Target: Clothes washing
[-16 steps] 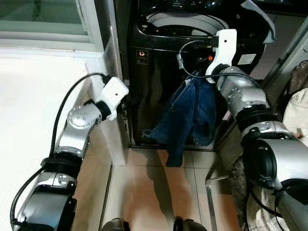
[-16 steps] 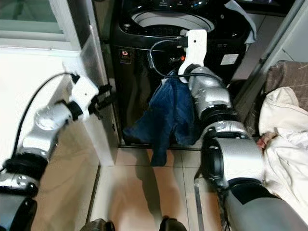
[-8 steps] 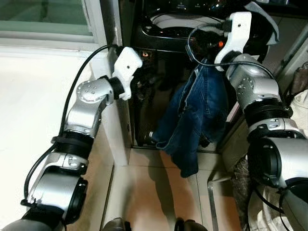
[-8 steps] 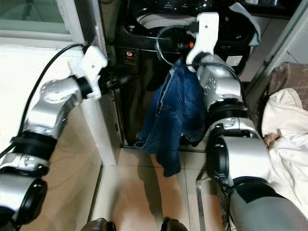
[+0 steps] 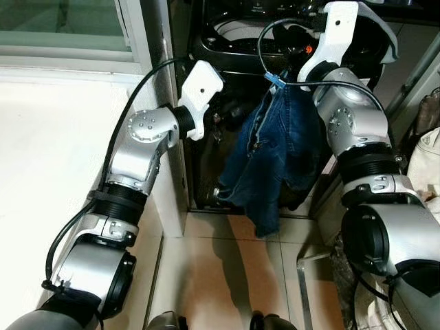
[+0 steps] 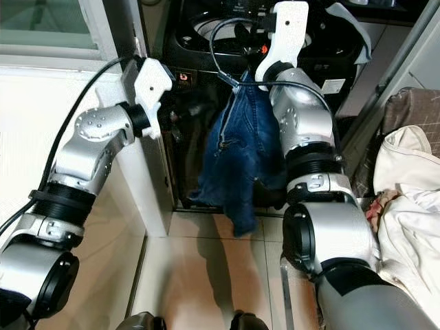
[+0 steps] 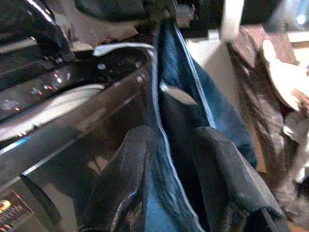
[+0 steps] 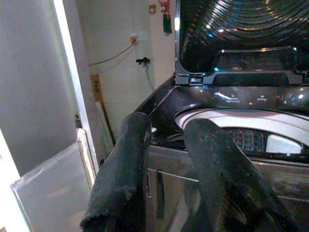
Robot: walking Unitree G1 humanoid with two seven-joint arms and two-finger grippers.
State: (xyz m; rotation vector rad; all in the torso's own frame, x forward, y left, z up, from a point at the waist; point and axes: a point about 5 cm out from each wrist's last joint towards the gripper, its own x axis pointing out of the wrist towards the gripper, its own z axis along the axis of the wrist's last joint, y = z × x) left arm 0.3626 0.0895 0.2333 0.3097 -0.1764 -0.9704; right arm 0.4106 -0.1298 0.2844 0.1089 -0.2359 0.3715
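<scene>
— The left arm's come right up since a second ago; its pincer (image 7: 169, 183) now sits against the hanging jeans (image 5: 275, 158), fingers apart either side of a fold.

— And the right pincer (image 8: 169, 169)?

— Up by the washing machine (image 5: 254, 34) rim, jeans dangling below it down the front. Fingers look parted; what pins the denim, I can't see.

— Lift-in next, I'd guess.

Dark blue denim jeans (image 5: 278, 161) with paler seams hang against the glossy black top-loading washing machine (image 6: 206, 130), whose drum rim (image 8: 251, 123) is light grey. The silver arms carry white wrist housings and black fingers (image 7: 123, 188). Cream cloth (image 6: 405, 206) lies over something brownish, perhaps checked. Beige floor tiles (image 5: 206, 275).
</scene>
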